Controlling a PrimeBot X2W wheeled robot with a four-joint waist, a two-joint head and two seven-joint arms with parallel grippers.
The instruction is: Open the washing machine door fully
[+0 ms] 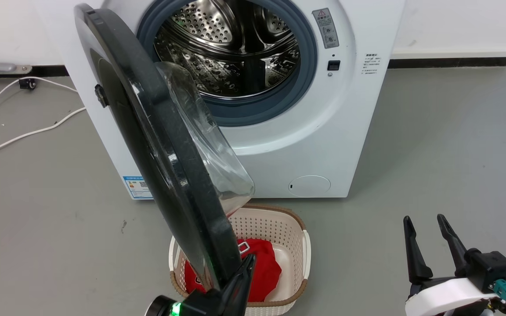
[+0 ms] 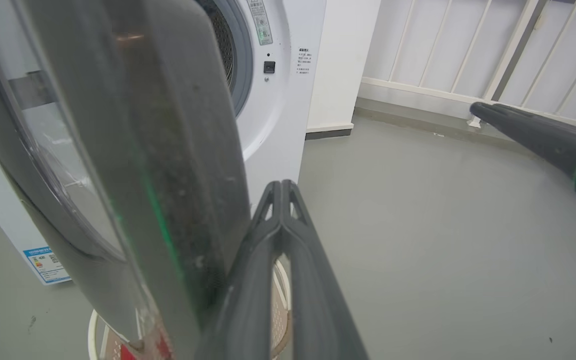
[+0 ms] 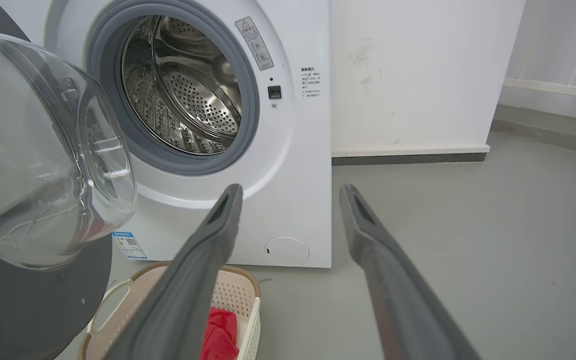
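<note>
- Jaws shut, empty, on left gripper (image 1: 249,259), against inner rim of large round glossy black washing machine door (image 1: 156,145); right gripper (image 1: 424,218) gapes empty (farther off).
- Door half-swung off white machine's (image 1: 323,131) left edge, leftward of closed fingers.

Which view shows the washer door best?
Head view: the large round glossy black washing machine door shows nearly whole, partly open. Right wrist view catches mostly its clear glass bowl; left wrist view, a blurred close-up rim.

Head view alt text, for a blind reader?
The washing machine door stands swung out, exposing the steel drum; the left gripper, fingers together, sits at the door's lower rim above a laundry basket of red cloth. The right gripper is open.
</note>
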